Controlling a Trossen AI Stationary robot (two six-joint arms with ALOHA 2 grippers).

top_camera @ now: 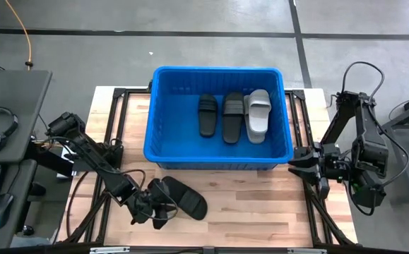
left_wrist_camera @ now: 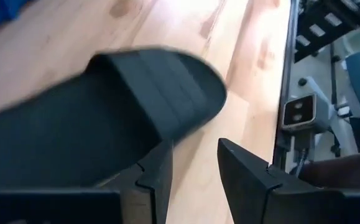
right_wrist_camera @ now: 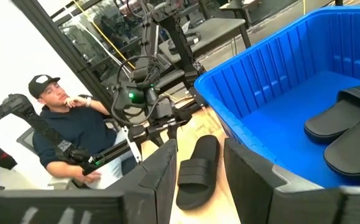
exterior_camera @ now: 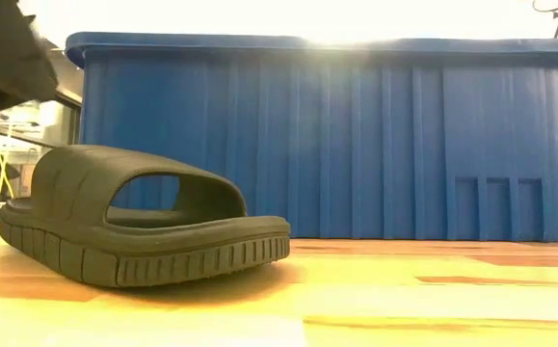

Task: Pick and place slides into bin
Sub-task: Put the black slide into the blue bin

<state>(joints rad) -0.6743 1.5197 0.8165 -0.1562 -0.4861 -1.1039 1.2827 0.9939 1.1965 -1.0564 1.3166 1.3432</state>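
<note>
A: Item: black slide (top_camera: 184,198), flat on counter (top_camera: 261,204), just ahead of left fingers (left_wrist_camera: 158,180), outside bin (top_camera: 218,164). Bin contents: two black slides, two grey.
B: Left gripper (top_camera: 150,208): fingers part-open, nothing held. Right gripper (top_camera: 301,164): beside bin, part-open, nothing held.
A: Handling note: straddle strap or sole edge, close firmly, lift well clear of bin rim.
B: Not determinable: whether left fingers touch sole. Slide blurred and cut off in left wrist view; bin contents hidden in low view.
</note>
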